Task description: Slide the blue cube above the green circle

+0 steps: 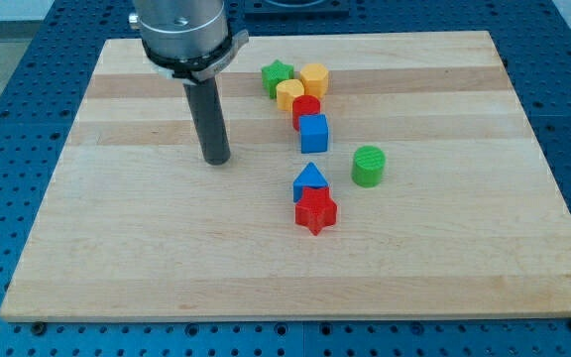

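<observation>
1. Approach step, by the look of it: my tip (pixel 216 159) on the bench (pixel 444 248), well left of the blue cube (pixel 313 133), touching no block.
2. No gripper on this rod, so nothing to open or close.
3. Blue cube just near of the red cylinder (pixel 306 109), left and slightly far of the green cylinder (pixel 368 166).
4. Next move likely: reach the cube's left face, push right until directly beyond the green cylinder.
5. No containers visible.
</observation>
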You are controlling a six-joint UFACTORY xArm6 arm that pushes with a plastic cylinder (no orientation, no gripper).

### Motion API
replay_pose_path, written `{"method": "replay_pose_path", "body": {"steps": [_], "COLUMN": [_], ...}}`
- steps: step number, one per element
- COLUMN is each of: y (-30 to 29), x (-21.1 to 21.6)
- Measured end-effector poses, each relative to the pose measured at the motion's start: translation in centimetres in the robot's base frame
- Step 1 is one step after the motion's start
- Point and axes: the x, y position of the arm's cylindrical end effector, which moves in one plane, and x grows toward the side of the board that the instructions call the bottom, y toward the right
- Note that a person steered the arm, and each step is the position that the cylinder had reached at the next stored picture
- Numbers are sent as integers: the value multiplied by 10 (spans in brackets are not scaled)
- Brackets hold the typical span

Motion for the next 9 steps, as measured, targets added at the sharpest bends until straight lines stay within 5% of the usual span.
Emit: {"method": "replay_pose_path", "body": {"steps": [4,9], "y": [115,140], "x": [-43,-3]}}
